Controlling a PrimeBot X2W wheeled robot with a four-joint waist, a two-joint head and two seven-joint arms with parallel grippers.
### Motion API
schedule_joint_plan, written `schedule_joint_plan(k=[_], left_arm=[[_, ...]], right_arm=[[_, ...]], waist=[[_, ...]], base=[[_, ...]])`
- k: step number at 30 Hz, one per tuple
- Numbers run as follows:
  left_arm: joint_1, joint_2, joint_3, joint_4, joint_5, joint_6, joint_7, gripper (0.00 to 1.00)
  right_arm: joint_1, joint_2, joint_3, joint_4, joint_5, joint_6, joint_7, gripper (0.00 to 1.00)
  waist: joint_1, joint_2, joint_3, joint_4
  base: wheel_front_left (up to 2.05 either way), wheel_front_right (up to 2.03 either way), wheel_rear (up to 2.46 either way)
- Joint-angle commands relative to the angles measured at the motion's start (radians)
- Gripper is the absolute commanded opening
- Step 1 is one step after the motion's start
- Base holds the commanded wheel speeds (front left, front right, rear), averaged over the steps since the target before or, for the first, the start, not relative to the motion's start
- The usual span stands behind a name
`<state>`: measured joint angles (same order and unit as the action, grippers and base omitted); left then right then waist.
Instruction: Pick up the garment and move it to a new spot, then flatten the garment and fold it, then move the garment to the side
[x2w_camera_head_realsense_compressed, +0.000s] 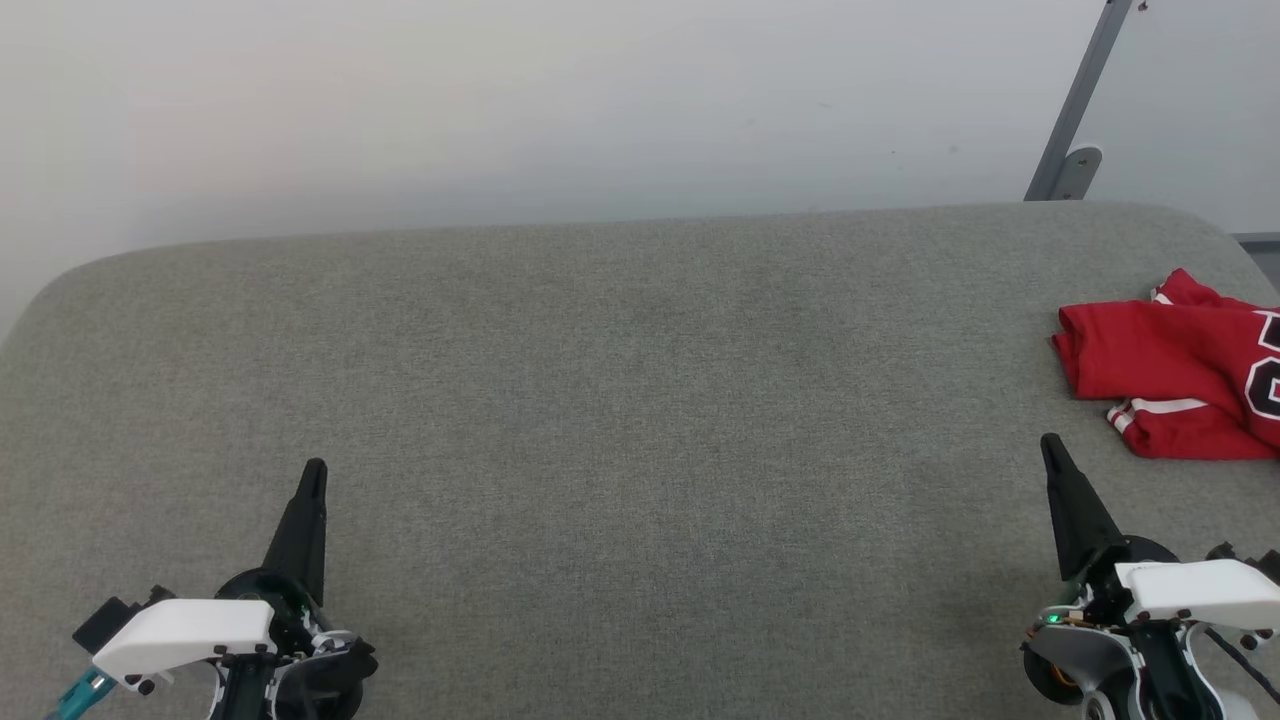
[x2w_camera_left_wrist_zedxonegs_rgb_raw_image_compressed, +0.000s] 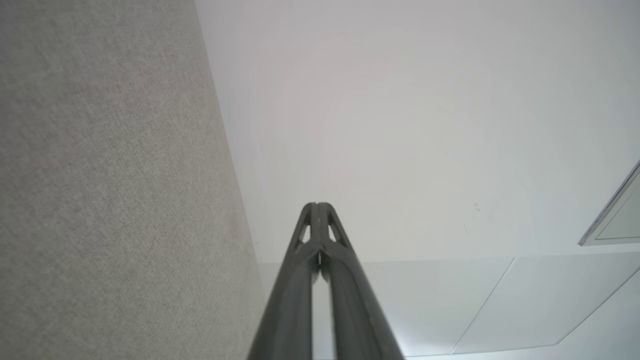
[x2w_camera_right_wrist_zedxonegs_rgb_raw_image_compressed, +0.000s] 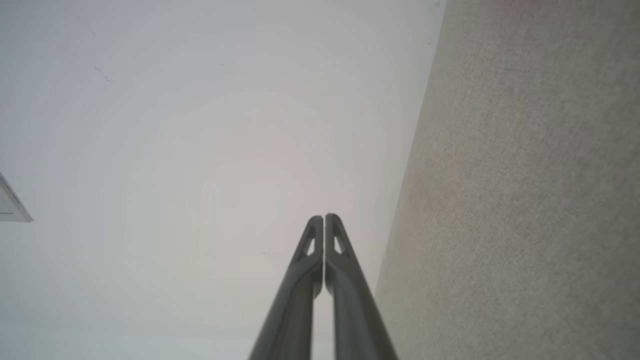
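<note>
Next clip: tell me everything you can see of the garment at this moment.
The garment is a red jersey of soft-looking cloth, lying in a compact, rumpled fold at the far right of the grey fabric surface, partly cut off by the picture's edge. White stripes trim one hem, and part of a black, white-outlined figure shows. The right gripper sits near it, apart.

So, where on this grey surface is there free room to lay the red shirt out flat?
The middle of the grey surface is bare, from the left gripper across to the right gripper and back to the wall. Only the right end is taken: the garment lies bunched there.
</note>
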<state>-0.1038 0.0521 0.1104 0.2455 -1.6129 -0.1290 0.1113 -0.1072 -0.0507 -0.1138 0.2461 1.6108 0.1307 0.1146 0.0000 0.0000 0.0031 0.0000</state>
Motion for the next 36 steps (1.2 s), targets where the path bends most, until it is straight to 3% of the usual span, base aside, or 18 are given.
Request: schedule_joint_plan(k=[1,36], left_arm=[[-0.012,-0.001,0.003,0.0,-0.003,-0.003,0.005,0.0],[-0.012,-0.001,0.004,0.0,-0.001,-0.003,0.005,0.0]], right_arm=[[-0.004,0.001,-0.002,-0.002,0.004,0.0,0.003,0.0],[-0.004,0.001,-0.001,-0.002,0.004,0.0,0.003,0.0]], waist=[[0.0,0.0,0.0,0.0],[0.0,0.0,0.0,0.0]], base=[[0.0,0.0,0.0],[0.0,0.0,0.0]])
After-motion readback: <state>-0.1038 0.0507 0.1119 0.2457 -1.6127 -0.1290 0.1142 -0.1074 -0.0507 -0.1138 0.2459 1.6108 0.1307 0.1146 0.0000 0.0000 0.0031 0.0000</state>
